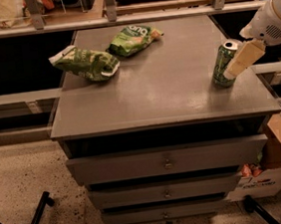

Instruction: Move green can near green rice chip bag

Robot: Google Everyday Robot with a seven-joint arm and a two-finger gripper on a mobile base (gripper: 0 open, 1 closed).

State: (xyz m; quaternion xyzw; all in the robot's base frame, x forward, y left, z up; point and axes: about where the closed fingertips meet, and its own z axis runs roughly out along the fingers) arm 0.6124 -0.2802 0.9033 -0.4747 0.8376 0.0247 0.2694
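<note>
The green can [223, 65] stands upright near the right edge of the grey cabinet top [163, 94]. The green rice chip bag [134, 38], light green with white lettering and an orange corner, lies at the back middle of the top. My gripper [240, 61] comes in from the right on a white arm and sits against the can's right side, partly overlapping it. The can and the bag are far apart.
A longer green bag with pale patches [85, 63] lies at the back left of the top. Drawers [165, 160] are below. A cardboard box [278, 162] stands on the floor at the right, and a black stand leg [36, 222] at the lower left.
</note>
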